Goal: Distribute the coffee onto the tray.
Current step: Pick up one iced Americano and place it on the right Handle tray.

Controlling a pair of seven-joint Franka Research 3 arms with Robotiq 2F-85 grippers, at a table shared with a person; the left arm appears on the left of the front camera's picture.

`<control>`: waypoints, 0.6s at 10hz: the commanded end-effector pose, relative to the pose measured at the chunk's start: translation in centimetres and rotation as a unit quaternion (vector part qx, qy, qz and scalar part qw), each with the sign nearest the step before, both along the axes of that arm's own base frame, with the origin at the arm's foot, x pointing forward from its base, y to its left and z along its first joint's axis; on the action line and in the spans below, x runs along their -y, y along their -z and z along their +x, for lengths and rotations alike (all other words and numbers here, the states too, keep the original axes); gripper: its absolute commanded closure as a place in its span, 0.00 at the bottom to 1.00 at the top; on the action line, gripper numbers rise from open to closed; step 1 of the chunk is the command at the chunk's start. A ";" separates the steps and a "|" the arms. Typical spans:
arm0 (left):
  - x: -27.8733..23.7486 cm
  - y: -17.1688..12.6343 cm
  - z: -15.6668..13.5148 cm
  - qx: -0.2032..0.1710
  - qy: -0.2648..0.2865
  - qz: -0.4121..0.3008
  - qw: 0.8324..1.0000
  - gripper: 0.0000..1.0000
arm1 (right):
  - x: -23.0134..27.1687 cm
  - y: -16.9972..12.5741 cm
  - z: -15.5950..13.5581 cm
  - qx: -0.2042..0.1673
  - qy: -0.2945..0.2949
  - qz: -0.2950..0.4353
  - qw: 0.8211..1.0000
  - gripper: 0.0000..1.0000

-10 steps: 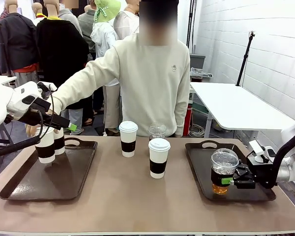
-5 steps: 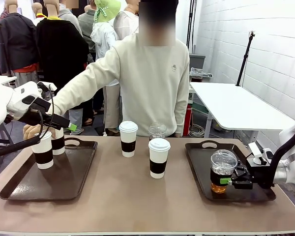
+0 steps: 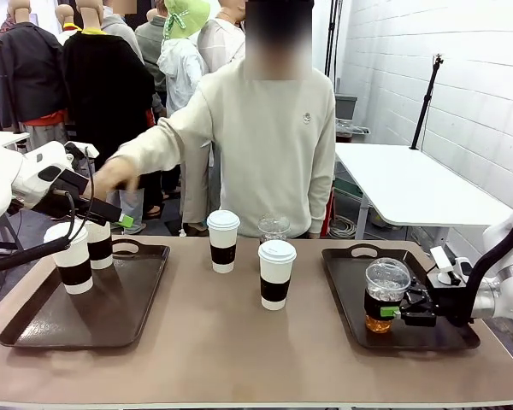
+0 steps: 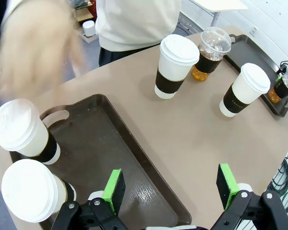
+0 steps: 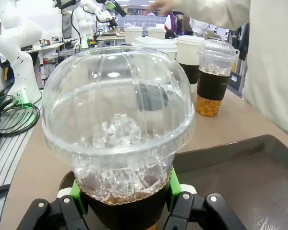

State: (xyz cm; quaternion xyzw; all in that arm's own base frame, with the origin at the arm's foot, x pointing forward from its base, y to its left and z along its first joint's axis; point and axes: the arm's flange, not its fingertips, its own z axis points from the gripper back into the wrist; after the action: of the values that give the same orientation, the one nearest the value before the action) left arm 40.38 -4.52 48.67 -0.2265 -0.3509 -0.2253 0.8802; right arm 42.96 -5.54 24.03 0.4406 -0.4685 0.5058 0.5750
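Tan worktop (image 3: pixel 214 342) across bottom. Person in cream sweatshirt (image 3: pixel 274 145) at 12 o'clock, far edge. White side table (image 3: pixel 410 184) at 3 o'clock, further back. Black stand (image 3: pixel 426 102) at 2 o'clock by white brick wall (image 3: pixel 470 51). Grey bin (image 3: pixel 343 105) near it. Cables (image 5: pixel 9 117) on floor.

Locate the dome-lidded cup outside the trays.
Front view: the dome-lidded cup stands on the table, centre, near its far edge, just behind the nearer white-lidded cup.

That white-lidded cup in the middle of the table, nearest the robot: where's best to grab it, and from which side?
Probably around its dark sleeve, coming in level from the robot's side. The cup stands upright, the sleeve gives grip, and squeezing the lid might pop it. A second white-lidded cup and a dome-lidded cup stand behind it, so the near side is freest.
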 end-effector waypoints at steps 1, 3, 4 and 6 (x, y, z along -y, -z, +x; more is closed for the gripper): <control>-0.1 0.2 0.2 -0.002 0.005 -0.007 1.000 0.00 | -0.3 1.3 0.3 0.011 0.007 0.015 1.000 0.27; -0.1 0.2 0.2 -0.002 0.005 -0.007 1.000 0.00 | -0.3 1.9 0.4 0.008 0.007 0.020 1.000 0.27; -0.1 0.2 0.2 -0.002 0.005 -0.007 1.000 0.00 | -0.4 2.1 0.5 0.007 0.003 0.020 1.000 0.27; -0.1 0.2 0.2 -0.002 0.005 -0.007 1.000 0.00 | -0.5 2.1 0.4 -0.011 0.001 0.014 1.000 0.00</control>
State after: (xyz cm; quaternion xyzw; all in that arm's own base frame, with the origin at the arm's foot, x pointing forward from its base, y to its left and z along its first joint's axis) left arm 40.38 -4.52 48.67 -0.2265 -0.3509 -0.2253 0.8802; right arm 43.01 -5.27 22.45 0.4573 -0.4671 0.4897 0.5770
